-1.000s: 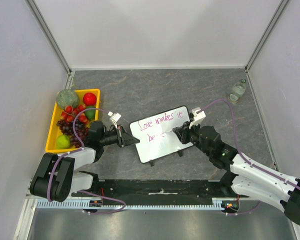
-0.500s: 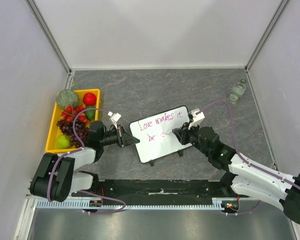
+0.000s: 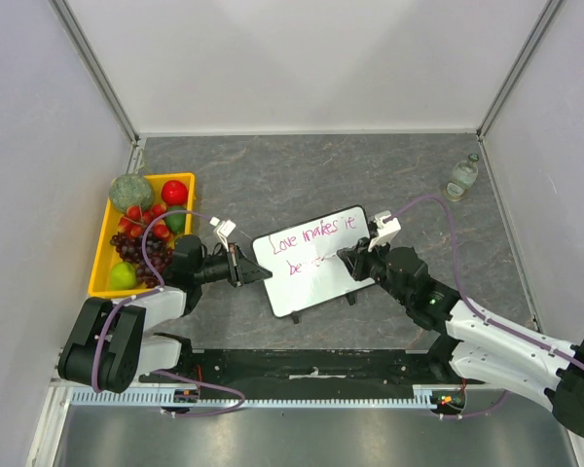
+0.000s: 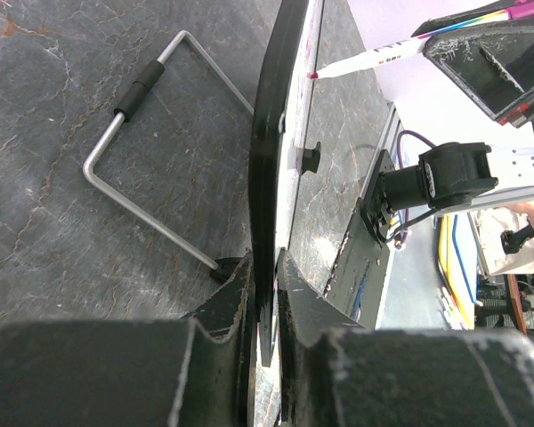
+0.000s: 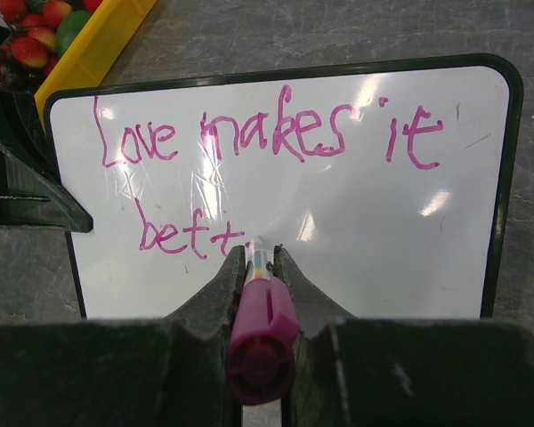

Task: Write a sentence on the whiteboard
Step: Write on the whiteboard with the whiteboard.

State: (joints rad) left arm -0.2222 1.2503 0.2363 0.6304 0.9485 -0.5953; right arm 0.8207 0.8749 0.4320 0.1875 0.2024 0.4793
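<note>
My left pincer (image 4: 265, 280) pinches the whiteboard (image 5: 400, 240) edge | right pincer (image 5: 254, 255) clamps the marker (image 5: 260, 325) | tip on board, at end of line 2 of the sentence (image 5: 276, 133)

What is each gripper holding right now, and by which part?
The left gripper clamps the whiteboard by the frame of its left short edge. The right gripper pinches the pink marker on its barrel well back from the tip.
</note>
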